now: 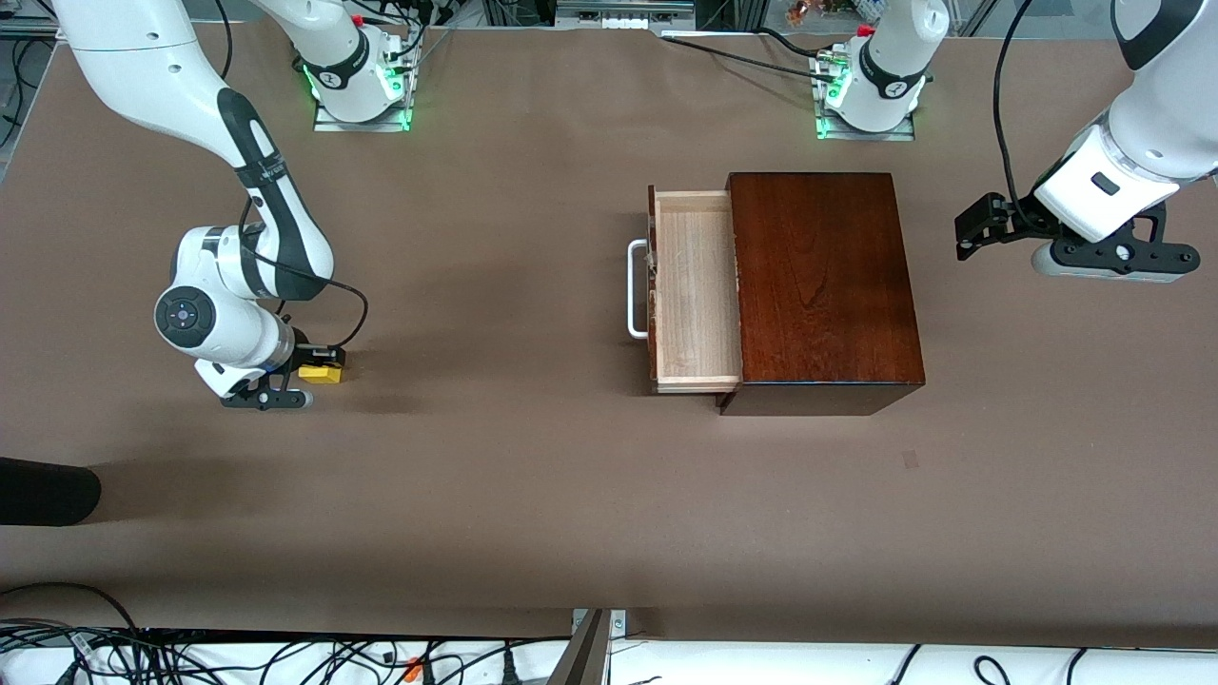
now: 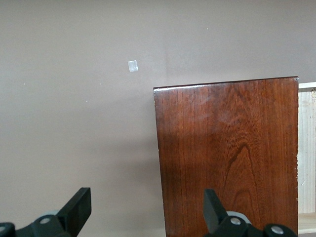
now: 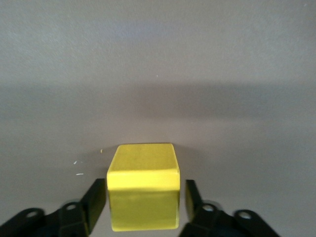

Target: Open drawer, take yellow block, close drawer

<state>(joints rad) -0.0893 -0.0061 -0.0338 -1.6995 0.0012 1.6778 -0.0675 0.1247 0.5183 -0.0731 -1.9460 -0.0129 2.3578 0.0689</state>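
Note:
The yellow block [image 1: 321, 374] [image 3: 143, 192] rests on the brown table toward the right arm's end. My right gripper [image 1: 319, 363] [image 3: 144, 200] is down around it, open, with a narrow gap showing between each finger and the block's sides. The drawer [image 1: 699, 285] [image 2: 307, 148] stands pulled out of the mahogany box [image 1: 823, 276] [image 2: 227, 158]; its pale wood tray shows nothing inside, and its white handle [image 1: 636, 290] faces the right arm's end. My left gripper [image 1: 966, 236] [image 2: 147, 207] hangs open and waits above the table beside the box, at the left arm's end.
A dark rounded object [image 1: 43, 490] pokes in at the table's edge near the front camera, at the right arm's end. A small patch of tape [image 1: 911, 459] [image 2: 132, 66] lies on the table, nearer the camera than the box. Cables run along the front edge.

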